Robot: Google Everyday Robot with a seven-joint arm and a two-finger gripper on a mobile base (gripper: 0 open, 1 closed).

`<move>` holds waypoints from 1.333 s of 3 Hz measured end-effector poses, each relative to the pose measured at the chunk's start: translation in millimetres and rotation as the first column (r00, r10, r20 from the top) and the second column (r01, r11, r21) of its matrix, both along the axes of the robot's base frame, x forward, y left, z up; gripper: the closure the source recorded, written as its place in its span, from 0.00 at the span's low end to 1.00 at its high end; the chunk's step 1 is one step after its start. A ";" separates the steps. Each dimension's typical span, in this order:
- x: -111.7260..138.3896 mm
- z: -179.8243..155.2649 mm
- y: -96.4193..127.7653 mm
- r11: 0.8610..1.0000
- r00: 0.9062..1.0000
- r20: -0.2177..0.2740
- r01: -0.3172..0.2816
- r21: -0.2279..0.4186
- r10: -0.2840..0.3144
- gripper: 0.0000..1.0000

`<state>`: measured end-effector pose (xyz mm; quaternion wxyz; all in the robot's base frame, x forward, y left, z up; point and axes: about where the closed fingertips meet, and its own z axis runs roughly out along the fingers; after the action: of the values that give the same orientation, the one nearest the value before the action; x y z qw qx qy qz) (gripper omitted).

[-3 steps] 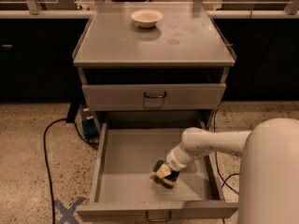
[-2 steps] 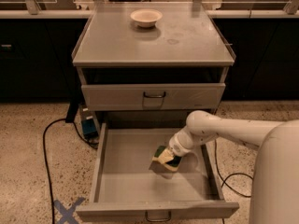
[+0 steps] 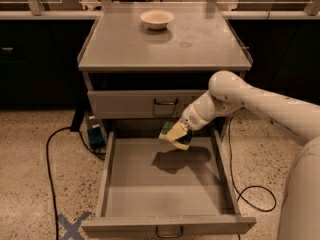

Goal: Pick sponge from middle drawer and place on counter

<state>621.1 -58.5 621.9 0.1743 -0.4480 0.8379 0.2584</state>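
My gripper (image 3: 179, 133) is shut on the sponge (image 3: 172, 132), a yellow pad with a dark green face, and holds it in the air above the back of the open middle drawer (image 3: 165, 189). The drawer is pulled fully out and its flat grey bottom shows only the shadow of the sponge and arm. Its front panel with a small dark loop handle (image 3: 169, 231) is at the bottom of the view. The grey counter (image 3: 165, 44) is above, at the back, higher than the sponge.
A cream-white bowl (image 3: 157, 19) stands at the back of the counter. The upper drawer front (image 3: 145, 104) with a black handle is closed. Black cables (image 3: 50, 154) lie on the floor left and right of the cabinet. A blue cross (image 3: 70, 226) marks the floor.
My gripper has lifted the sponge up from the drawer bottom and carried it back toward the cabinet. The arm has risen with it.
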 end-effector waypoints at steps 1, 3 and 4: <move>-0.2 67.4 13.6 0.997 0.998 0.007 -0.067 0.023 0.067 1.00; 1.8 120.2 5.9 0.998 0.998 0.035 -0.055 -0.007 0.055 1.00; -2.5 212.5 -3.3 0.996 0.988 0.121 -0.093 -0.006 0.093 1.00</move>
<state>618.6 -61.9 834.4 0.2127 -0.5016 0.8039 0.2386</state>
